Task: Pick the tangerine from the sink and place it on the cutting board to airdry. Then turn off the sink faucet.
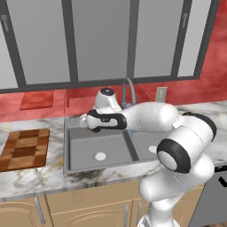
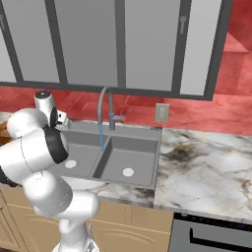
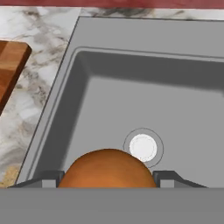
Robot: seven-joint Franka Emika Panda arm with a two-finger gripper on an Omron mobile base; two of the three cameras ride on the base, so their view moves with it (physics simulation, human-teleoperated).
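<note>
Left base view
- Arm: the white arm is seen reaching left over the sink [image 1: 80,146], with the hand above the rear of the left basin.
- Cutting board [image 1: 25,148]: checkered, laid flat on the marble table [image 1: 26,177] left of the sink, apart from its rim.
- Sink faucet [image 1: 129,91]: seen behind the arm at the back rim; a thin blue stream is seen below the forearm, at the divider.
- Reddish-brown patch [image 1: 37,100]: the cutting board's reflection in the red wall.

Right base view
- Faucet: the gooseneck is seen arched over the divider, with a blue stream falling from the spout.
- Drains: a white drain is seen in each basin.
- Wall outlet [image 2: 161,113]: mounted on the red wall, right of the faucet.

Hand view
- Fingers [image 3: 108,178]: closed in on the tangerine [image 3: 107,168], one tip pressed at each side.
- Tangerine position: held above the left basin, near its white drain [image 3: 143,147].
- Board corner: wood seen at the upper left, beyond the sink rim.
</note>
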